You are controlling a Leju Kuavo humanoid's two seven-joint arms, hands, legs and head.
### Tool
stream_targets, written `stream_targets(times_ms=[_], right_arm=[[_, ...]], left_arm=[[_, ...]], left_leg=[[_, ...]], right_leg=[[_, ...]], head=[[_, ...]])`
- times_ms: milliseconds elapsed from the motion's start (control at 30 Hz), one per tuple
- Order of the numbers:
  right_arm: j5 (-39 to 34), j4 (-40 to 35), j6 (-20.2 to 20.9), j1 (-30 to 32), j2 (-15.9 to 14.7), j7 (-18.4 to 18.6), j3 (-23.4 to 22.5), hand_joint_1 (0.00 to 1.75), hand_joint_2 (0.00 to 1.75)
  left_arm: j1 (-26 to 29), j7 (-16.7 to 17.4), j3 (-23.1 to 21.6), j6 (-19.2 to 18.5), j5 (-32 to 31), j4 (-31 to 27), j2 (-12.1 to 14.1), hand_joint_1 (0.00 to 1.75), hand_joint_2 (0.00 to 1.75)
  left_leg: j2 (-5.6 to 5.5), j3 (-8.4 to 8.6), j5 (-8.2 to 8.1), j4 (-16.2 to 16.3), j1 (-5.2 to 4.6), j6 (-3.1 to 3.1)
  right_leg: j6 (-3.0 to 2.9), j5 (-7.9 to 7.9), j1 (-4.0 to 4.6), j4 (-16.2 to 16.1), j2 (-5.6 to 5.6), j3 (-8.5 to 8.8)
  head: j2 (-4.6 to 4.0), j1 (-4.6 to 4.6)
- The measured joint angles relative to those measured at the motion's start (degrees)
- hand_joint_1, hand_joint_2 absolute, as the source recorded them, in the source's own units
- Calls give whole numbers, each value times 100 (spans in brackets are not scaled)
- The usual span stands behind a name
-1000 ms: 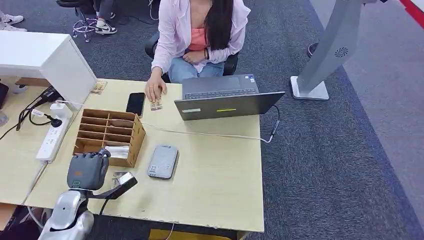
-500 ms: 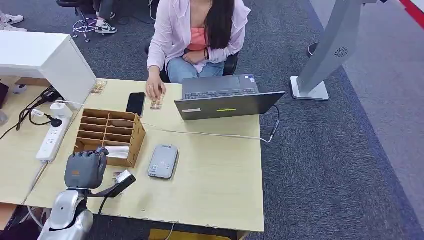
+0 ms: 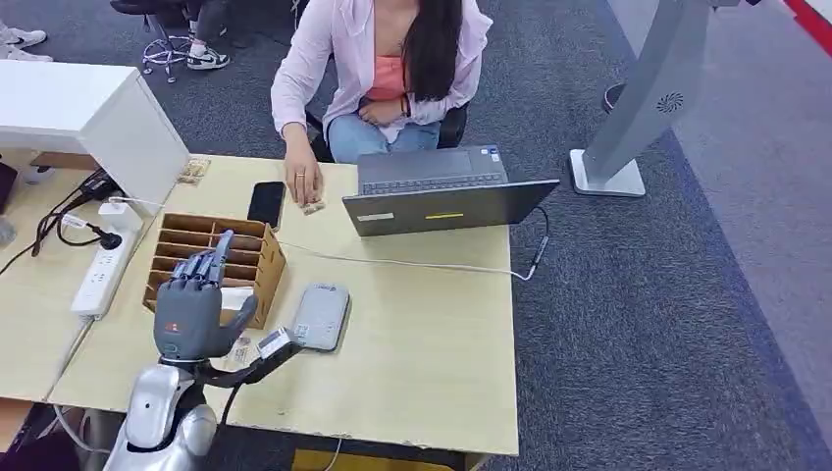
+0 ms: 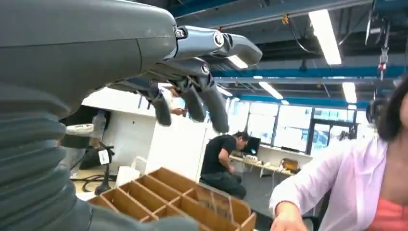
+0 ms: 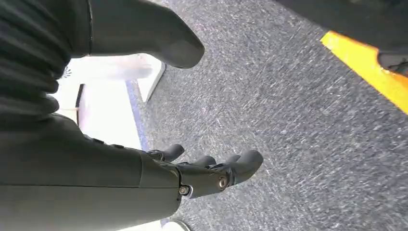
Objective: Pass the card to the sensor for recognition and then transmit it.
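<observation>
Masking organizer (image 3: 247, 245) (near slots): left hand (image 3: 194, 306)

I see my grey left hand (image 3: 193, 312) with darker fingers (image 3: 209, 263) over the brown cardboard divided box (image 3: 257, 267). A light grey flat sensor pad (image 3: 320, 316) lies on the pale yellow wooden table (image 3: 432, 343). The slim phone (image 3: 266, 204) is black, the open laptop (image 3: 437, 189) dark grey, the carpet (image 3: 677, 294) speckled blue-grey.

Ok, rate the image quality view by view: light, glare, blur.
Head view: even light, sharp; left hand and organizer clear. Left wrist view: ceiling lights glare, person blurred at the edge. Right wrist view: carpet streaked by blur, a white patch overexposed.
</observation>
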Motion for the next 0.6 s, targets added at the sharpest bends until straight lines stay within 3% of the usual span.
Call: stream_targets(times_ms=[200, 400, 600], right_arm=[[0, 4, 32, 4, -29, 0, 0, 0, 175], [111, 7, 201, 2, -66, -129, 0, 0, 175], [-24, 7, 160, 7, -72, -110, 0, 0, 175]], left_arm=[[58, 7, -20, -55, 35, -300, 44, 0, 175], [-374, 400, -20, -812, 26, -131, 267, 0, 175], [-728, 400, -32, -1294, -39, 262, 402, 0, 175]], left_leg=[[0, 2, 3, -2, 3, -3], [-1, 1, 8, -1, 3, 3], [2, 2, 10, 0, 2, -1]], right_leg=[[-1, 0, 4, 2, 0, 0], [-2, 6, 3, 2, -2, 0], [-3, 9, 2, 2, 3, -1]], head=[[0, 0], [0, 2], [0, -2]])
